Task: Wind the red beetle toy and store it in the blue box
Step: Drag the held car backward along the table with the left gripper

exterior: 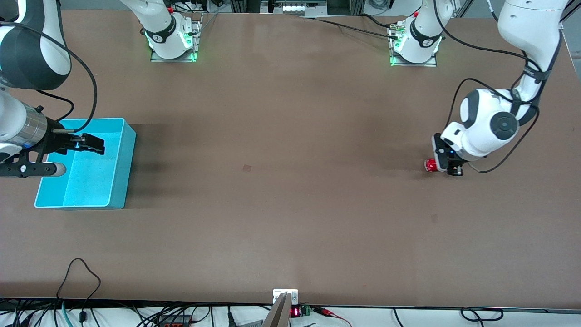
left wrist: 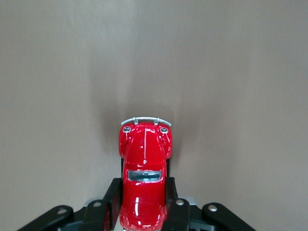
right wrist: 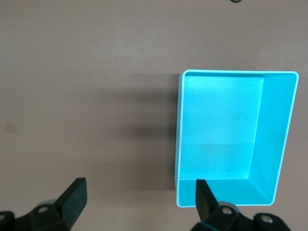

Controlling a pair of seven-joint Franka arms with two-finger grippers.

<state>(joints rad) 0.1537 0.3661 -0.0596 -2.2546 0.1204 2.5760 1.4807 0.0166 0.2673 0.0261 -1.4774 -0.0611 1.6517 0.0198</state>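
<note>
We see the left tool (exterior: 439, 165) clenched on the red beetle toy (left wrist: 144, 175) (nose pointing out past the fingers), low over the worktop (exterior: 290, 181) at the left arm's end. The right tool (exterior: 91, 143), fingers spread wide and holding nothing, hovers over the blue box (exterior: 120, 181) at the right arm's end.
</note>
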